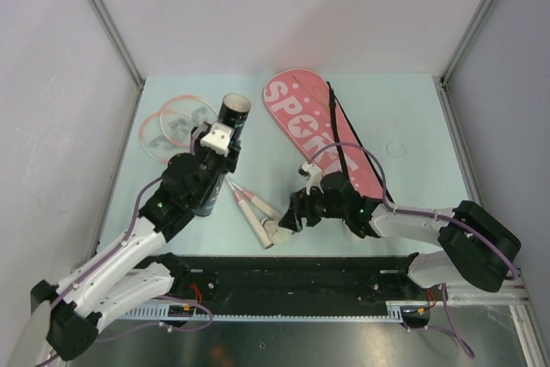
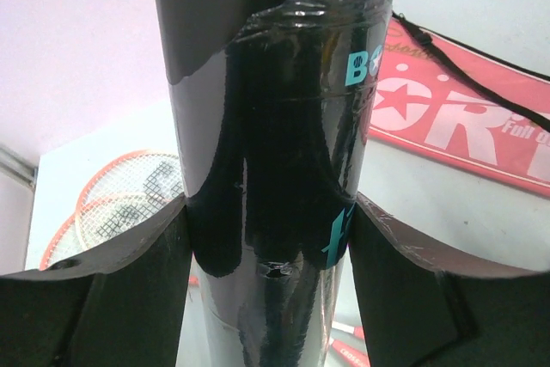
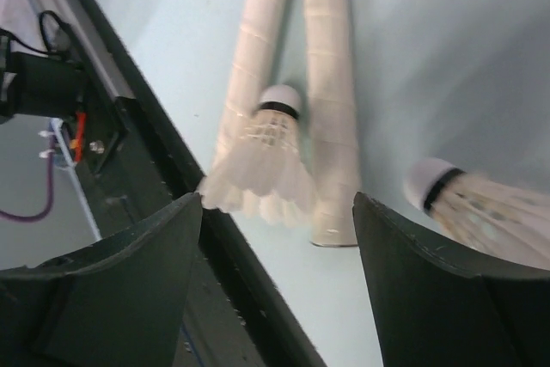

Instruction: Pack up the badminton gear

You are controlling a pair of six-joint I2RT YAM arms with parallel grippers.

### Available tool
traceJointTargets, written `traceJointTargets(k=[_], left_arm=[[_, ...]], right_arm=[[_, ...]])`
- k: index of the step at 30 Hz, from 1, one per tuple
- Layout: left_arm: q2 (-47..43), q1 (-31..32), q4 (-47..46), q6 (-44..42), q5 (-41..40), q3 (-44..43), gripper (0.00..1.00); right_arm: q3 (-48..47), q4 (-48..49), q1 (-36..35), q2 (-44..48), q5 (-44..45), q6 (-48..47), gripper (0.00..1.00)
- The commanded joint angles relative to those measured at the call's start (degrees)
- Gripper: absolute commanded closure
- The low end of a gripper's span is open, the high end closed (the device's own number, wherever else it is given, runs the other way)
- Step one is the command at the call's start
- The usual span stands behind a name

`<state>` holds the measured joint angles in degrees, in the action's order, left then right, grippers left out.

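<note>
Black tube: leaning a little over the left part of the table, open mouth upward; I cannot tell whether anything is sitting inside it.
Left gripper: clamping the black tube partway down, one finger pressing on each side.
Shuttlecock: lying across the two white racket handles near the front edge, cork end pointing away from the rail.
Second shuttlecock: lying on the table just beside those handles, and showing blurred at the edge of the right wrist view.
Other shuttlecocks: none are showing in any view.
Right gripper: hovering above the first shuttlecock, fingers standing apart and gripping nothing.
Rackets: lying overlapped on the table, heads behind the tube at far left and handles running toward the near middle, both outside the bag.
Pink bag: lying flat at the far middle with its black strap trailing across it, and the right arm reaching over its near end.
Progress: looking early to me. The tube is being presented for loading, at least two shuttlecocks are waiting to go in, and the rackets are waiting to be bagged.
</note>
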<state>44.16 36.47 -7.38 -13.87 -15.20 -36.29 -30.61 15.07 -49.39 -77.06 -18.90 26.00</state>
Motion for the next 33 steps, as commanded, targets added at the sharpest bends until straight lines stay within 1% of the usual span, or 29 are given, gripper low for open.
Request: traceJointTargets(k=[1, 2, 5, 7, 9, 12, 14, 15, 16, 18, 19, 20, 21, 26, 29, 33], left_arm=[[5.0, 0.0, -1.7, 5.5, -6.8, -9.7, 0.98], [5.8, 0.0, -1.5, 5.4, -7.6, -11.9, 0.98], [7.4, 0.0, -1.5, 4.6, -10.4, -13.4, 0.99], [8.5, 0.0, -1.7, 4.7, -11.3, -13.2, 0.99], [8.8, 0.0, -1.7, 4.6, -11.7, -12.8, 0.99], [8.1, 0.0, -2.1, 4.2, -11.5, -11.3, 0.99], [7.3, 0.0, -2.4, 3.9, -11.3, -10.4, 0.99], [6.9, 0.0, -2.4, 3.9, -11.3, -10.1, 0.99], [6.3, 0.0, -2.4, 4.0, -11.2, -10.0, 0.99], [4.9, 0.0, -2.5, 4.3, -10.6, -9.4, 0.99], [4.6, 0.0, -2.6, 4.4, -10.2, -9.3, 0.99], [4.4, 0.0, -2.6, 4.5, -10.0, -9.3, 0.99], [4.4, 0.0, -2.6, 4.6, -9.9, -9.3, 0.99], [3.5, 0.0, -2.6, 5.0, -9.0, -9.0, 0.99], [2.6, 0.0, -2.6, 5.3, -8.5, -8.5, 0.99], [1.9, 0.0, -2.6, 5.7, -8.2, -8.2, 0.99]], right_arm=[[-0.9, 9.5, -2.6, -1.0, 0.2, 5.8, 0.23], [-0.9, 8.6, -2.6, -0.6, 1.2, 7.5, 0.23], [-0.8, 5.4, -3.4, 1.6, 1.9, 8.9, 0.23], [-0.9, 2.7, -5.1, 3.1, 4.3, 10.2, 0.23], [-0.8, 0.5, -5.9, 3.4, 4.7, 12.8, 0.24], [-0.8, -0.3, -9.2, 3.1, 6.9, 15.5, 0.25], [-0.8, -1.3, -11.4, 2.7, 10.3, 18.7, 0.27], [-0.8, -3.1, -12.0, 2.6, 12.8, 20.7, 0.31], [-0.8, -2.9, -12.9, 2.4, 16.1, 22.4, 0.32], [-0.9, -0.9, -15.9, 1.9, 18.9, 23.6, 0.34], [-0.9, -0.7, -16.8, 1.6, 24.0, 24.5, 0.35], [-0.9, -0.3, -17.2, 0.9, 25.6, 26.8, 0.37], [-0.9, 0.9, -17.5, -0.3, 26.5, 27.5, 0.39], [-1.9, 2.9, -18.3, -4.5, 30.8, 31.7, 0.42], [-2.5, 5.1, -20.2, -5.9, 35.8, 31.5, 0.44], [-4.6, 5.6, -20.0, -8.4, 35.5, 31.2, 0.46]])
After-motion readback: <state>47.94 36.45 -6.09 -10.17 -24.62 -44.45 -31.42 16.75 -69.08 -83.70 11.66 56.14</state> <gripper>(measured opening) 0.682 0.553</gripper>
